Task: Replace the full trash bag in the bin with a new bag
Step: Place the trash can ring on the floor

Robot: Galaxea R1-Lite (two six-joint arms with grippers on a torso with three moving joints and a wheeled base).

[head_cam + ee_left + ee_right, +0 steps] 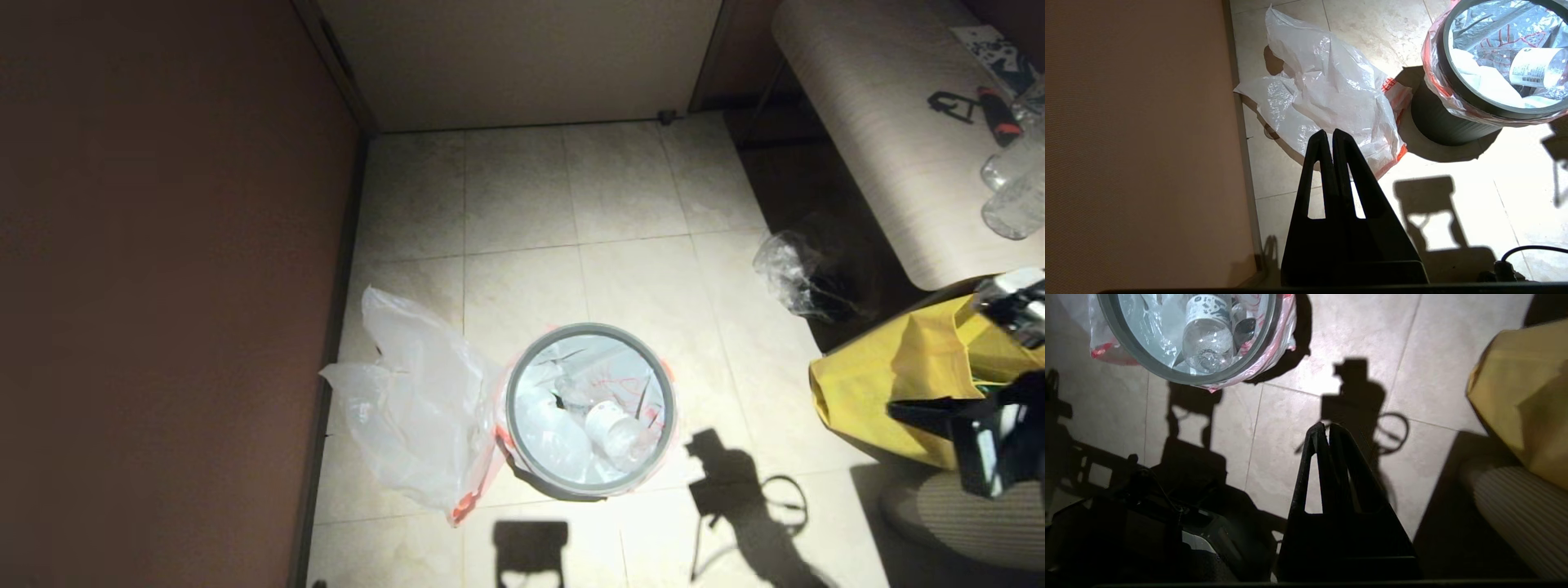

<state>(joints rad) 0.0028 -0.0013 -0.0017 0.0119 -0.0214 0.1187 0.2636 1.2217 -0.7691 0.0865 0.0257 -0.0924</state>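
Full bag (600, 384) still lines the bin (589, 408) on the floor, bottles inside; nothing lifted yet. New bag (412, 420) lies crumpled just beside the bin, toward the wall. All steps remain.

Left tool (1330, 136) closed, empty, above the new bag. Right tool (1327, 430) closed, empty, over bare tile.

Only the head view shows the worktop (890, 147); the left wrist view shows the bottle label.

Matte dark-grey plastic bin (589, 408); thin crinkled plastic new bag (416, 425).
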